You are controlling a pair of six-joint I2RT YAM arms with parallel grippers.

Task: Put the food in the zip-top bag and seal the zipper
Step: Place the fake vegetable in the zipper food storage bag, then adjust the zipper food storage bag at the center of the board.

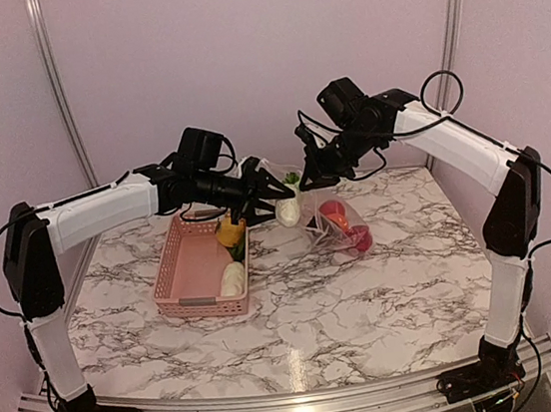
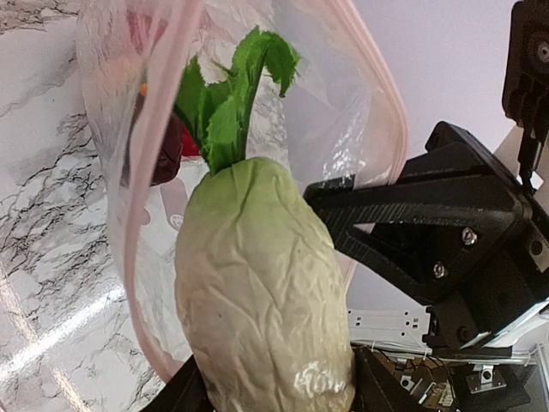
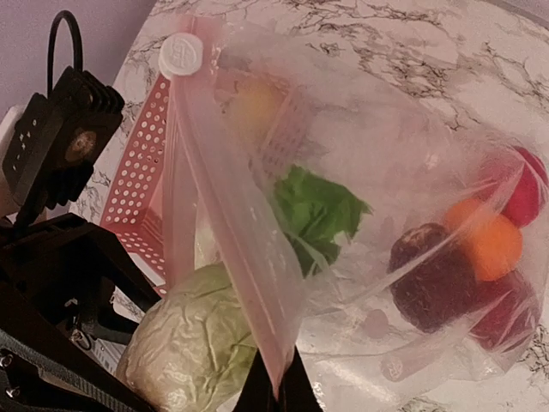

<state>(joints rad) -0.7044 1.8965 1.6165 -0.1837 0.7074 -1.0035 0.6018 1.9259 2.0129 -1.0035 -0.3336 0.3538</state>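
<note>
The zip-top bag [image 1: 338,226] hangs open near the far side of the tabletop [image 1: 368,305], and its full end sags down to the marble. The plastic is crinkly and shiny, so the things inside look foggy. I can make out a dark purple piece [image 3: 433,275], an orange piece [image 3: 491,242] and a red piece [image 3: 525,193] at the bottom. One more red shape under them is too blurry to name. The zipper [image 3: 223,215] is a pink strip along the open mouth, with a white round slider [image 3: 182,54] at one end. It is not closed.

A white cabbage [image 2: 257,283] is at the mouth of the bag. Its green leaves [image 2: 236,94] are inside the bag and its fat body is outside. The left jaws hold the fat end, one on each side. In the left wrist view only their tips show, cut off by the bottom edge. The right jaws are pinched tight on the bag's rim and hold it up. The right wrist view shows just their tips.

Just left of the bag sits a pink basket [image 1: 199,304]. In it are a yellow piece [image 1: 229,234] and a white piece [image 1: 231,279]. The left arm [image 1: 105,209] hides part of the basket's far end.
</note>
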